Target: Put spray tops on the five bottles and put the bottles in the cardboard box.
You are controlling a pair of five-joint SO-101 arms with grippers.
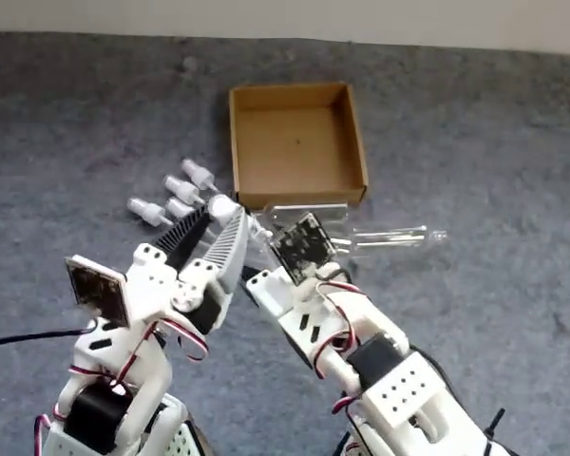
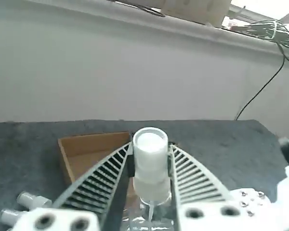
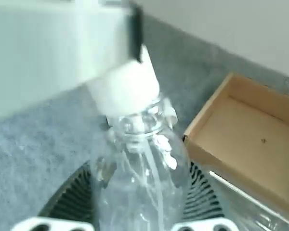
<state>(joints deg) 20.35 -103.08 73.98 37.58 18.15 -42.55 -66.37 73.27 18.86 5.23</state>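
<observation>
High view, box: open brown cardboard box [image 1: 297, 142] on the grey fabric-covered desk [image 1: 484, 133].
High view, loose tops: four white plastic spray tops [image 1: 182, 188], clustered just beside the box wall on the left arm's side.
High view, spare bottles: clear plastic bottles [image 1: 389, 237] lying flat along the box's near wall; count hard to tell.
Left wrist view, left end effector [image 2: 151, 161]: clenched on a white cylindrical spray top [image 2: 150, 139], upright, dip tube reaching down into a clear neck.
Right wrist view, right end effector [image 3: 137, 207]: grasping a clear plastic bottle [image 3: 139, 163] by its body, white top at its mouth, box near behind.
</observation>
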